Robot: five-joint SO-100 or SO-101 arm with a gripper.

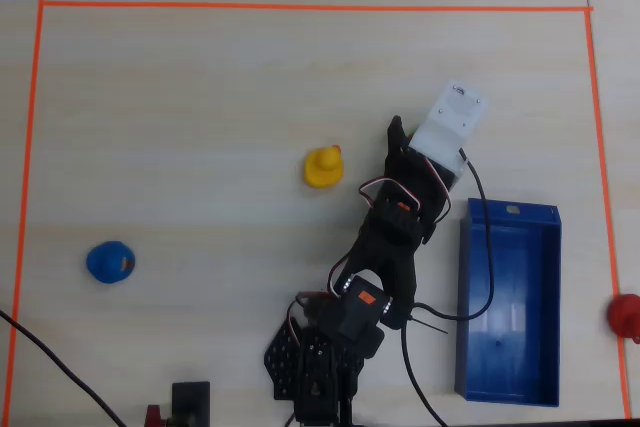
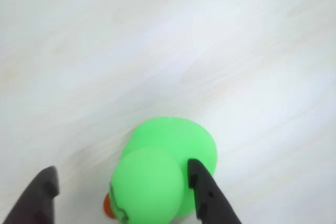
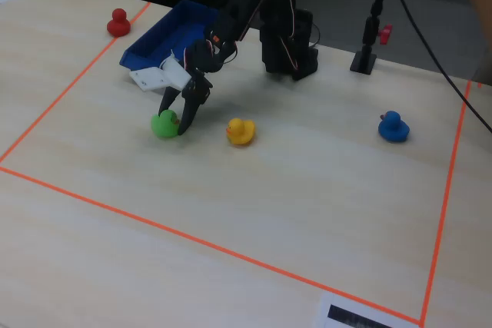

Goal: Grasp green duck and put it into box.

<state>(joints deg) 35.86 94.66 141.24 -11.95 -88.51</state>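
Note:
The green duck (image 2: 165, 171) stands on the table between my open jaws, its orange beak toward the bottom of the wrist view. My gripper (image 2: 122, 170) is open around it: the right finger (image 2: 207, 192) touches the duck's side, and the left finger (image 2: 39, 198) stands well apart from it. In the fixed view the gripper (image 3: 172, 122) is low over the green duck (image 3: 164, 124), just in front of the blue box (image 3: 165, 32). In the overhead view the gripper (image 1: 408, 135) and its white camera mount hide nearly all of the duck. The box (image 1: 510, 297) lies to the lower right.
A yellow duck (image 1: 323, 167) sits close to the gripper's left in the overhead view. A blue duck (image 1: 110, 262) is far left, and a red duck (image 1: 625, 315) lies outside the orange tape border (image 1: 300, 6) at right. The arm's cable (image 1: 485, 247) hangs over the box.

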